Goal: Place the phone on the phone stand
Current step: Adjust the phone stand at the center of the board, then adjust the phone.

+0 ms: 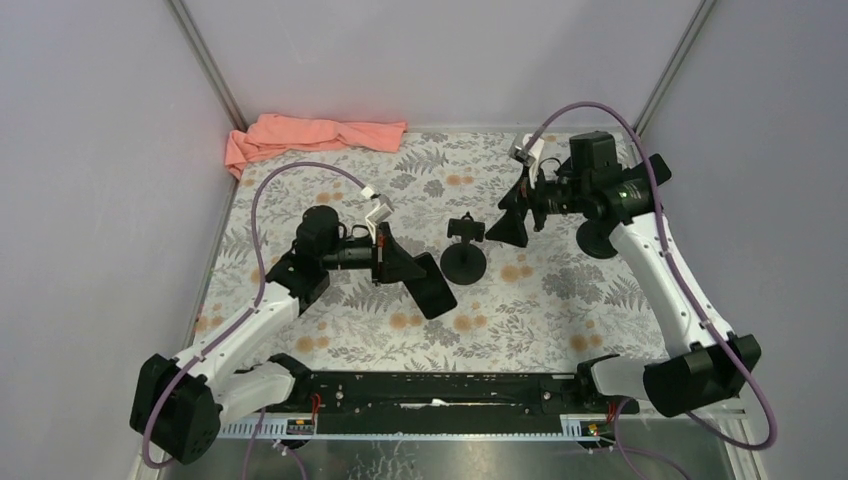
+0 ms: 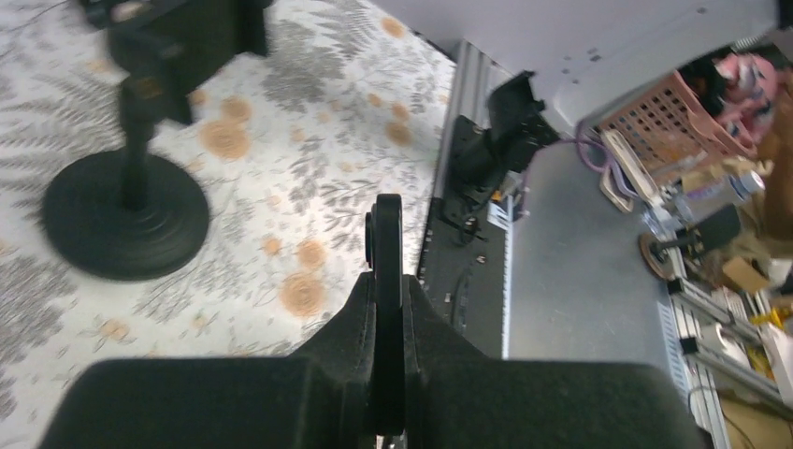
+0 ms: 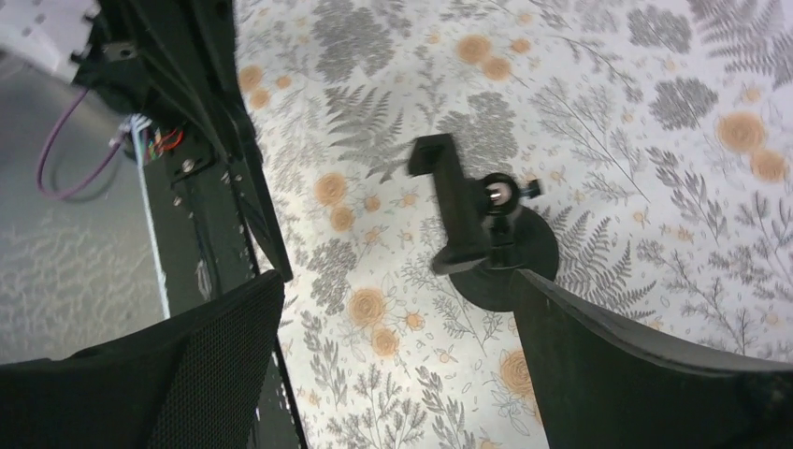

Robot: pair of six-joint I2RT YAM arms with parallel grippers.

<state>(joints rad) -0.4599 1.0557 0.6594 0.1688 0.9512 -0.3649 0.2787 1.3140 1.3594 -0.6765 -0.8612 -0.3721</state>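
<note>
The black phone (image 1: 432, 287) hangs tilted above the floral table, with my left gripper (image 1: 405, 268) shut on its upper end. In the left wrist view the phone (image 2: 384, 262) shows edge-on, pinched between both fingers of the left gripper (image 2: 385, 318). The black phone stand (image 1: 464, 252) stands just right of the phone, with a round base and an empty clamp on top. It also appears in the left wrist view as the stand (image 2: 126, 210). My right gripper (image 1: 513, 216) hovers open just right of the stand, holding nothing. From the right wrist the stand (image 3: 463, 210) lies ahead of the wide-apart right gripper (image 3: 402, 365).
An orange cloth (image 1: 312, 135) lies at the back left corner. A second black round base (image 1: 598, 240) sits under my right arm. A black rail (image 1: 440, 390) runs along the near edge. Grey walls close in both sides. A pink basket (image 2: 655, 112) stands off the table.
</note>
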